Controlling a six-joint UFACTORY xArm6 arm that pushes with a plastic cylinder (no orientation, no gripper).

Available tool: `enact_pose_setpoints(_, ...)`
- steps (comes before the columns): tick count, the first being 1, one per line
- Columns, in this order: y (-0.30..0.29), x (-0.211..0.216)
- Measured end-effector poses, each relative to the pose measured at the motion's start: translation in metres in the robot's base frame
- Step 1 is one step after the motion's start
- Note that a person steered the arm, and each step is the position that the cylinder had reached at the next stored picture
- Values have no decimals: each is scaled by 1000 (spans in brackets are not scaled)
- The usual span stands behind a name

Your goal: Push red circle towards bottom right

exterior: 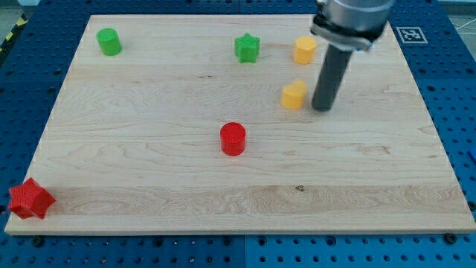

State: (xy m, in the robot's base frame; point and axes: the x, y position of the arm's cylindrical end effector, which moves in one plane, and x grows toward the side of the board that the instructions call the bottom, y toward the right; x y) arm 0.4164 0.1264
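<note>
Red circle [233,138] sits mid-surface [149,179], untouched. My tip [322,109] rests just right of a yellow block [294,95], well apart from the circle. No claw, just a rod.

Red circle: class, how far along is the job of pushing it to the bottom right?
Done: nothing visibly; the red circle sits near the board's middle. In hand: my tip rests just right of a yellow block, up and right of the circle, not touching it. Left: get to the circle's upper-left side, then push it toward the view's bottom right.
</note>
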Motion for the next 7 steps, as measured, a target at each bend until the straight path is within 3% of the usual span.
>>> enact_pose_setpoints(2,-17,11)
enact_pose_setpoints(3,-58,34)
enact_pose_setpoints(4,-61,35)
enact_pose_setpoints(5,-124,31)
enact_pose_setpoints(7,-129,23)
